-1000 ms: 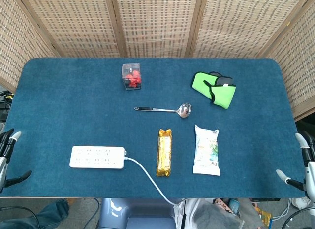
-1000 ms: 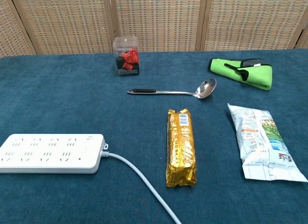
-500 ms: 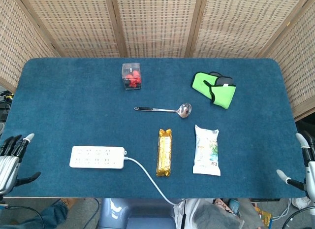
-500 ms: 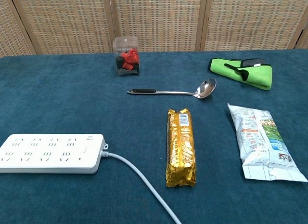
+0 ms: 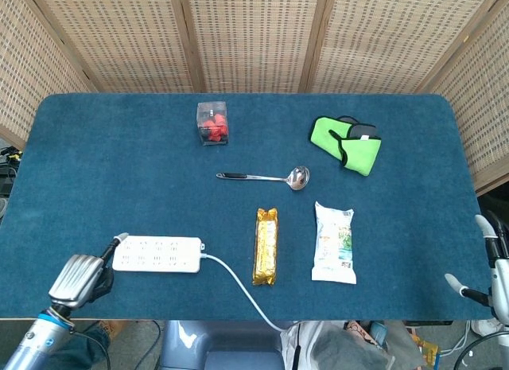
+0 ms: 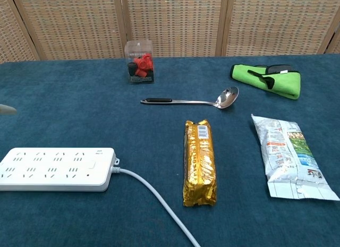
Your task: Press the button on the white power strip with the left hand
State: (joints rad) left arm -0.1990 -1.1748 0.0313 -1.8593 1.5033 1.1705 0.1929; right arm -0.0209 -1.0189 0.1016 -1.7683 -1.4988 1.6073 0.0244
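Observation:
The white power strip (image 5: 157, 255) lies flat near the table's front left, and the chest view shows it larger (image 6: 56, 169). Its small button (image 6: 91, 164) sits near the right end, where the white cable (image 5: 238, 286) leaves. My left hand (image 5: 79, 278) hovers at the front left corner, just left of the strip. Most of its fingers are curled in and one finger (image 5: 119, 239) points toward the strip's left end. It holds nothing and is well away from the button. A blurred fingertip (image 6: 5, 109) shows at the chest view's left edge. My right hand (image 5: 489, 266) stays at the table's right edge, fingers apart.
A gold snack bar (image 5: 266, 246) and a white food packet (image 5: 333, 243) lie right of the strip. A steel ladle (image 5: 266, 177), a clear box of red pieces (image 5: 212, 122) and a green pouch (image 5: 346, 142) sit farther back on the blue table cloth (image 5: 95, 171).
My left hand has moved in from the left edge toward the strip's left end and curled its fingers, leaving one extended. The right hand has barely moved.

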